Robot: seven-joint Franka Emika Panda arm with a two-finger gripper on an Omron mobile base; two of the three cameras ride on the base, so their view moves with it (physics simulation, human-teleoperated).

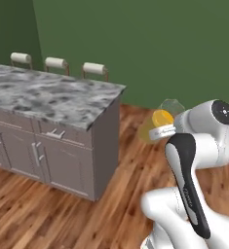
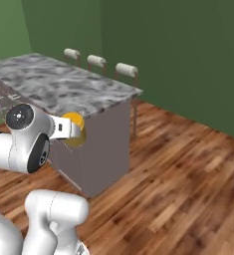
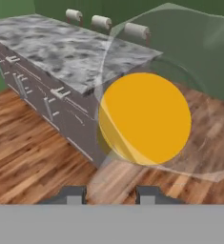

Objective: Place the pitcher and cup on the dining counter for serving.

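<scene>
My gripper (image 3: 112,195) is shut on the pitcher (image 3: 144,119), a clear glass vessel with orange-yellow contents, and holds it in the air, tilted, with its round orange face toward the hand camera. From the base, the pitcher (image 1: 163,118) (image 2: 74,135) hangs at the end of my gripper (image 1: 157,129) (image 2: 71,127), off the near end of the dining counter (image 1: 47,97) (image 2: 63,84) (image 3: 61,52) and at about the height of its marbled top. The cup is out of view.
White-cushioned stools (image 1: 57,63) (image 2: 96,61) (image 3: 101,21) line the counter's far side. Grey cabinet fronts with drawer handles (image 1: 38,151) face me. Wooden floor (image 2: 178,164) spreads to the right, and green walls (image 1: 135,44) close the room behind.
</scene>
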